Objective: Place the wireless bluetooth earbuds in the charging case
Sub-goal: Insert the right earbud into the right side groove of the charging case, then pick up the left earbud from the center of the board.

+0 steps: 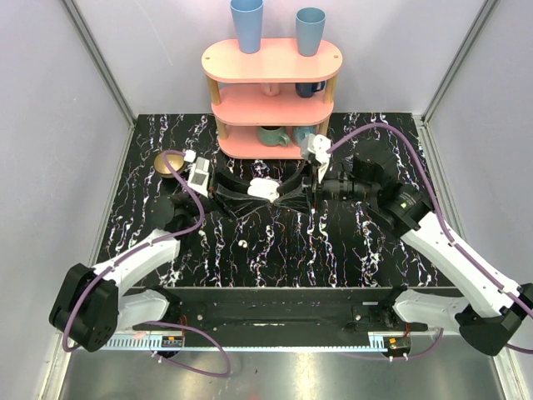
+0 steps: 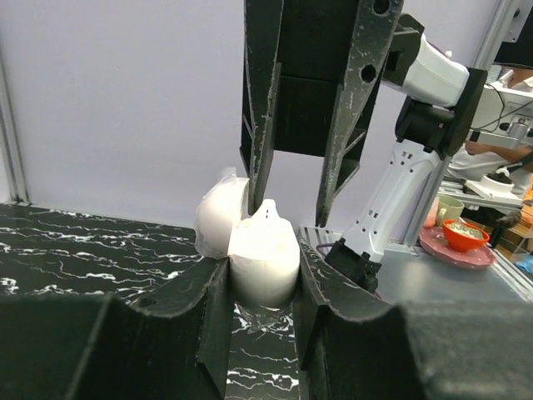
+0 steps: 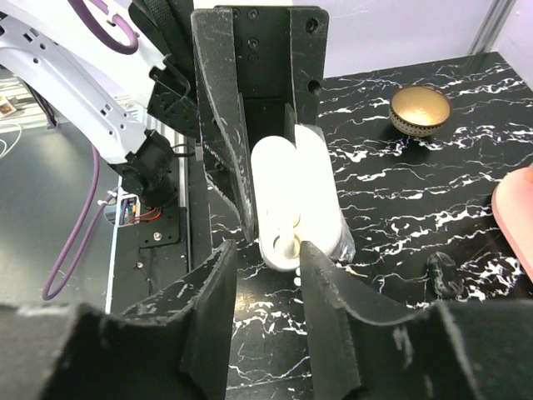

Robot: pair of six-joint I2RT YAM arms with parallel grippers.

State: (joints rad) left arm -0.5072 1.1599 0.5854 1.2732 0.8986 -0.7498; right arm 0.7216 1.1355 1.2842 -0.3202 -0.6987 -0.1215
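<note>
A: Quick status pls. Where's the charging case (image 3: 312, 192)?

B: Mid tabletop (image 1: 333, 258), btwn the two arms. The left gripper (image 2: 260, 283) is clamped tight on its lower half, and the lid (image 2: 218, 218) is swung open to one side. Can't tell if it's lifted or resting.

A: And the right gripper (image 3: 266, 258)?

B: Right at the case's open mouth. Jaws are partly apart, w/ nothing btwn them as far as I can see.

A: Any earbuds in?

B: One earbud (image 3: 287, 244) sits in a socket near the rim, clear in the right wrist view. Its tip pokes above the case in the left wrist view. It looks seated or nearly so, but I can't say it's fully down.

A: 2nd one?

B: Not visible in the case. There's a tiny white speck (image 1: 241, 244) on the tabletop, nearer the arm bases and well apart from the case. Prob the other bud — too small to be sure.

A: So approx halfway?

B: That's my read. One's in, and one is left to pick up and insert — the case needs to stay held open for that.
</note>
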